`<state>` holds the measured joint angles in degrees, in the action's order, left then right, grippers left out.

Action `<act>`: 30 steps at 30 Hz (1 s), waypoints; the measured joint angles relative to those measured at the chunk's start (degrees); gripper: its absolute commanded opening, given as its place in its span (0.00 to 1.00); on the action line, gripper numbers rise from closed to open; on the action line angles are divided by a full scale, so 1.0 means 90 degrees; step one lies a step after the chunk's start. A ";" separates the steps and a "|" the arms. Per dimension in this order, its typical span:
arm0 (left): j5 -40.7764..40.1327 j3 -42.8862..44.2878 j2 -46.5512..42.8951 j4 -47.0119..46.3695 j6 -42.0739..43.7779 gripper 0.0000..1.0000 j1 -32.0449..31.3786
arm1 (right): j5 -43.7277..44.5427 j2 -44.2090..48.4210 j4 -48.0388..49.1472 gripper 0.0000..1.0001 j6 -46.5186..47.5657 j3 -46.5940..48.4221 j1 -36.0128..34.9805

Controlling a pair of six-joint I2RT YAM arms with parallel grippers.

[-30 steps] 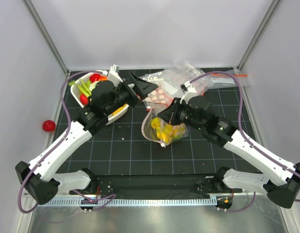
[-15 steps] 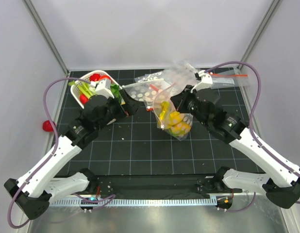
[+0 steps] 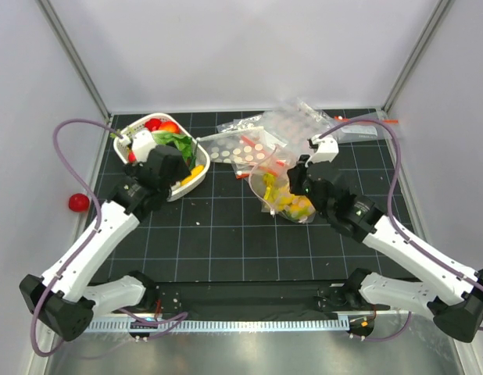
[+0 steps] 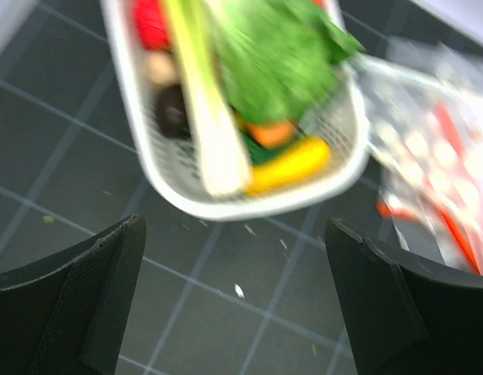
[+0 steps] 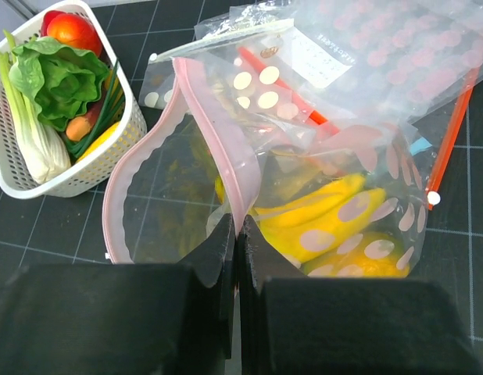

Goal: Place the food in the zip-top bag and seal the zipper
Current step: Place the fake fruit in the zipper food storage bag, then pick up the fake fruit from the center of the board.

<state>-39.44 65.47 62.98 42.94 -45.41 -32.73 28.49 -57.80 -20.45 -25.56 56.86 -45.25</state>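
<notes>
the left arm has pulled away from the bag and back to the white plastic mesh basket (image 3: 191, 181) at the far left of the black gridded mat. the left gripper (image 4: 234, 234) hangs well above the basket's near end with its two black fingers spread wide and nothing between them. below it lie a green leafy lettuce (image 5: 58, 74), a pale leek-like stalk (image 5: 30, 141), a red round fruit (image 5: 73, 31) and a small yellow piece (image 4: 292, 164), all in the basket.

the clear dotted soft plastic zip-top bag (image 3: 284, 195) has drifted right from mid-mat over the last second. it swung up for a moment, and now it looks slumped lower again, right of centre. the right gripper (image 5: 237, 226) is pressed together on the bag's mouth edge, pinching the pale pinkish-white zipper strip (image 5: 214, 125) at about its middle. the rest of the mouth loops open toward the basket.

inside the bag sit a yellow toy banana bunch (image 5: 327, 215) and an orange-yellow rounded fruit (image 5: 359, 262), so part of the food is already in. spare dotted bags with red strips (image 3: 304, 121) lie heaped at the far side, and a red ball (image 3: 78, 202) sits off the mat on the left.

to me this reads as the left arm going back for another piece while the right keeps the mouth up. the zipper is nowhere near sealed
</notes>
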 measured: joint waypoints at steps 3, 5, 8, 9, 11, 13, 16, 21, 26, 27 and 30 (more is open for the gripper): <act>-0.0117 0.0323 0.0325 0.0250 -0.0056 1.00 0.1098 | 0.0017 0.0211 0.0058 0.01 0.0029 -0.0124 0.0000; -0.0136 0.0410 0.0580 0.0347 -0.0053 1.00 0.1807 | 0.0029 0.0335 0.0092 0.01 0.0036 -0.0177 0.0000; -0.0192 0.0469 0.1035 0.0539 -0.0019 1.00 0.2800 | 0.0085 0.0437 0.0138 0.01 0.0049 -0.0199 0.0000; -0.0221 0.0505 0.1185 0.0600 -0.0007 1.00 0.3026 | 0.0104 0.0444 0.0148 0.01 0.0058 -0.0202 0.0000; -0.0289 0.0597 0.1557 0.0678 0.0100 1.00 0.3589 | 0.0109 0.0444 0.0177 0.01 0.0092 -0.0206 0.0000; -0.0345 0.0687 0.1855 0.0733 0.0155 1.00 0.4024 | 0.0107 0.0444 0.0187 0.01 0.0143 -0.0214 0.0000; -0.0413 0.0721 0.2319 0.0733 0.0306 1.00 0.4566 | 0.0070 0.0418 0.0226 0.01 0.0168 -0.0214 0.0000; -0.0437 0.0636 0.2817 0.0393 0.0627 1.00 0.4838 | -0.0066 0.0381 0.0265 0.01 0.0177 -0.0223 0.0000; -0.0449 0.0469 0.2919 -0.0257 0.0886 1.00 0.5030 | -0.0272 0.0364 0.0330 0.01 0.0182 -0.0279 0.0000; -0.0459 0.0464 0.2977 -0.0364 0.0896 1.00 0.5107 | -0.0325 0.0355 0.0347 0.01 0.0180 -0.0279 0.0000; -0.0568 0.0357 0.3169 -0.0714 0.0901 1.00 0.5287 | -0.0418 0.0321 0.0369 0.01 0.0177 -0.0279 0.0000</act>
<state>-44.56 68.69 91.50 36.51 -37.30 14.85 24.73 -54.92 -17.12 -23.97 54.35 -45.25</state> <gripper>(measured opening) 0.996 0.073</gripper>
